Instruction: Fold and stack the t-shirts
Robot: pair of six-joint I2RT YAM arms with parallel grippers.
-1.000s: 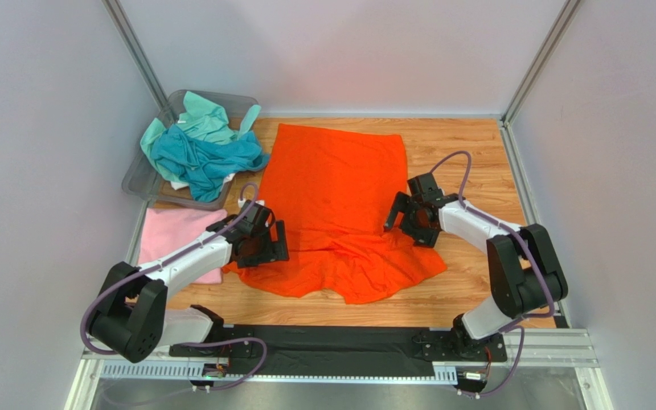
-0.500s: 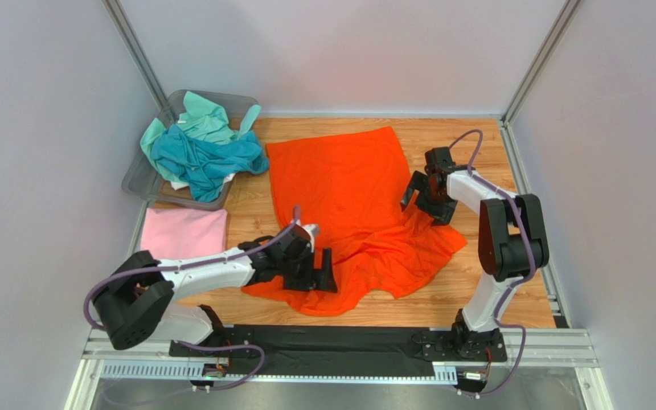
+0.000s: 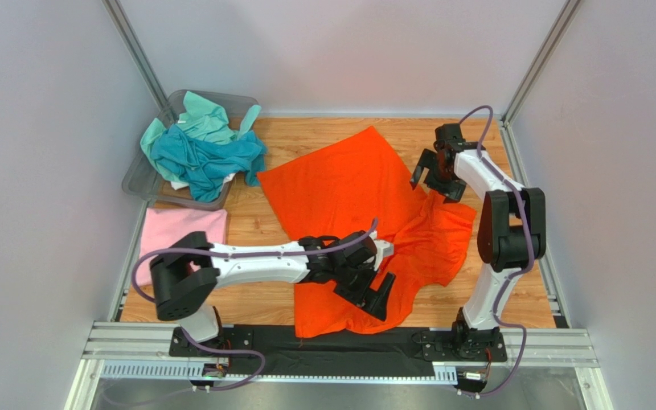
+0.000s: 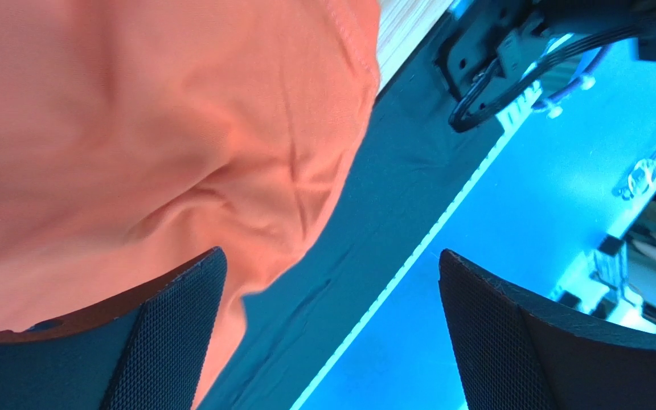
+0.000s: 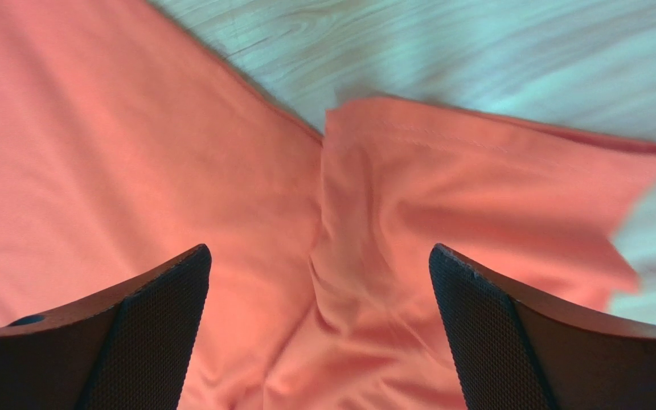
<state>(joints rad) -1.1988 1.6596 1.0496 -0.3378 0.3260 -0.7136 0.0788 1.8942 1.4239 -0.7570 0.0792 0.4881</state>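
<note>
The wooden table (image 3: 306, 130) carries the orange t-shirt (image 3: 340, 192), which a second ago lay roughly square with its far hem level. It now sits skewed, with one corner pointing away from the arms and its near part bunched in folds. The shirt runs from under the left pincer (image 3: 374, 303) across to just beside the right pincer (image 3: 437, 184). Far off to the left of the left pincer, the grey bin (image 3: 139, 179) holds the crumpled teal and mint t-shirts (image 3: 203, 158). Nearer on that side, the pink t-shirt (image 3: 177, 235) lies flat in a neat rectangle. The left arm has swept from the shirt's left edge across to its near edge. In its wrist view the pincer hangs spread and pinching nothing, over a rumpled lobe of orange cloth (image 4: 135, 128) that spills onto the dark strip at the table's front. The right pincer has drawn back to the far right; it too is spread and empty, over the seam where a sleeve (image 5: 477, 196) meets the body. The shirt looks less ready to fold than before. It probably has to be squared up and smoothed again, and the two shirts in the bin are not yet started.
</note>
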